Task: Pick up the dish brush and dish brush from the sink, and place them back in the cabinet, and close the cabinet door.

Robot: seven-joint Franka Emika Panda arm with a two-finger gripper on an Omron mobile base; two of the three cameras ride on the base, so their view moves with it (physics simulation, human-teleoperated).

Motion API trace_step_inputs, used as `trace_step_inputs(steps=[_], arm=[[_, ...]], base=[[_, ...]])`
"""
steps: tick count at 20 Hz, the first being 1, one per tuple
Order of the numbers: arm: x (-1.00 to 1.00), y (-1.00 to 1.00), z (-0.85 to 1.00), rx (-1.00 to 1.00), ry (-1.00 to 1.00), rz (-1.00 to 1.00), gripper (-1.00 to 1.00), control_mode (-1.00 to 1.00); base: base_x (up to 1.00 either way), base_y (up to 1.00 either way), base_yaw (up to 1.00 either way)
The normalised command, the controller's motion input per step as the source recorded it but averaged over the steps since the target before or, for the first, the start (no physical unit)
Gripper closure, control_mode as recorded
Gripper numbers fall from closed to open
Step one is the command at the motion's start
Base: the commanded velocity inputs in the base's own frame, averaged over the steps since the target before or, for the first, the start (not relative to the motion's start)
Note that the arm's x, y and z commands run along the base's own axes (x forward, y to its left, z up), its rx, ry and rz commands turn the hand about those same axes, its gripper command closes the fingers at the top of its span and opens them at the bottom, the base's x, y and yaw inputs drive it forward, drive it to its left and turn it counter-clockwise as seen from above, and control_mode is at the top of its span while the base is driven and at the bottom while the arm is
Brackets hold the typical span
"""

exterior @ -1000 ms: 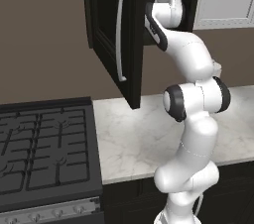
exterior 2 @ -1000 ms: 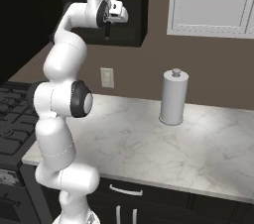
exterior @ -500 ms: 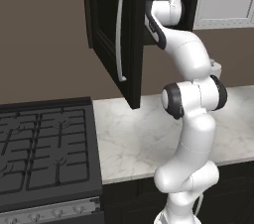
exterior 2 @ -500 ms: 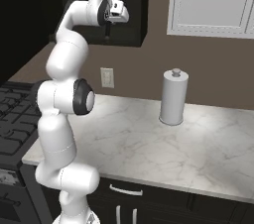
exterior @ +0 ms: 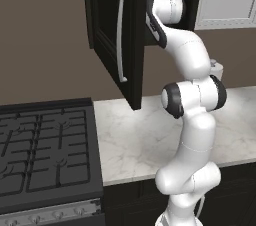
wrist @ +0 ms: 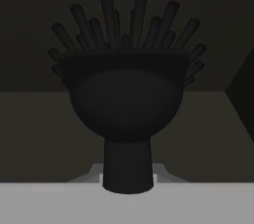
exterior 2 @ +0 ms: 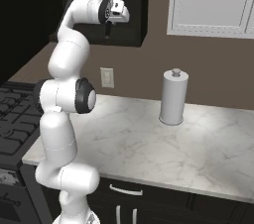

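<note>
Gripper (exterior 2: 107, 29) raised to the open black cabinet (exterior: 165, 7), jaws clamped together on the handle of the black dish brush (wrist: 126, 94). Brush carried at the cabinet mouth, seen in the hand view against the dark interior, above a shelf floor (wrist: 39, 134); not resting on it, as far as could be judged. Long axis across the gripper's own axis: handle toward the hand, bristles splayed upward in the hand view. Risk judged: release at this height could tip the round head over and roll it toward the front edge. Cabinet door (exterior: 112, 35) stood wide beside the arm; careless withdrawal could clip it or its bar handle (exterior: 120, 37). Second brush not located; closing the door now would leave the task incomplete
</note>
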Motion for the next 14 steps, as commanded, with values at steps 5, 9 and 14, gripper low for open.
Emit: trace_step_inputs(steps=[5,9,14], arm=[[0.14,0.00,-0.11,0.00,0.00,0.00,1.00,-1.00],[0.00,0.00,0.00,0.00,0.00,0.00,1.00,-1.00],[0.00,0.00,0.00,0.00,0.00,0.00,1.00,-1.00]], base=[[0.00,0.00,0.00],[0.00,0.00,0.00],[0.00,0.00,0.00]])
